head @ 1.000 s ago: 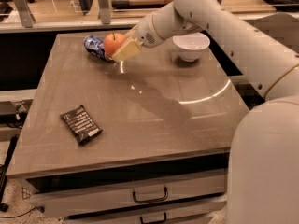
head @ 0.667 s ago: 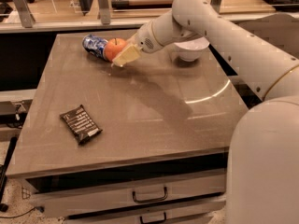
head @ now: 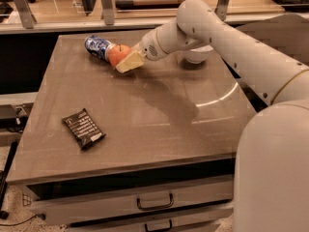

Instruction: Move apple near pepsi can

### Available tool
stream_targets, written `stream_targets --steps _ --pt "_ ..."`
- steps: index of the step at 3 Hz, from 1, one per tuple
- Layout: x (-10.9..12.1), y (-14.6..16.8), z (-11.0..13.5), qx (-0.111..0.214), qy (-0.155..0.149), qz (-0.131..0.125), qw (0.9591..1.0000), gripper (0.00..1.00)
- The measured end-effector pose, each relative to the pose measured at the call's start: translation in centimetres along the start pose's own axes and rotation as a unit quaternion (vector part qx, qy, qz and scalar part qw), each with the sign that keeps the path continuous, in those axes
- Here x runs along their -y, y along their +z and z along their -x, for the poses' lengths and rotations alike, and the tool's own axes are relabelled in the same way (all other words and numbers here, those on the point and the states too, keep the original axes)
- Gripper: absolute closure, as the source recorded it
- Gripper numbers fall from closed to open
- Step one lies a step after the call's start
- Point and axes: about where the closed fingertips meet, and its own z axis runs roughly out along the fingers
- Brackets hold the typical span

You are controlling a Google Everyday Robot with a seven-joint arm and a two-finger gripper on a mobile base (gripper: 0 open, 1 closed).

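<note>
The orange-red apple is at the back left of the table, touching or almost touching the blue pepsi can, which lies on its side just to the apple's left. My gripper reaches in from the right and is opening around the apple, with a pale finger across its front right side. The apple is low, at or just above the tabletop.
A dark snack wrapper lies at the front left of the brown table. A white bowl sits behind my arm, mostly hidden. Railings run behind the table, and drawers sit below its front edge.
My gripper has carried the apple down and slightly right, from in front of the can to beside it, close to the tabletop. The can, wrapper and bowl have not moved.
</note>
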Motion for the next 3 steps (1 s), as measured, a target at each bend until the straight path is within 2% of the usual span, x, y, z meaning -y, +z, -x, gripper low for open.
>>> stream_targets --steps 1,2,3 --pt "-0.4 -1.1 0.1 0.008 -0.007 -0.002 0.9999 0.29" --pt "-0.7 -4.5 0.7 0.02 -0.033 -0.008 0.9992 0.0" --pt "-0.9 -6.5 0.8 0.029 -0.044 -0.01 0.9986 0.0"
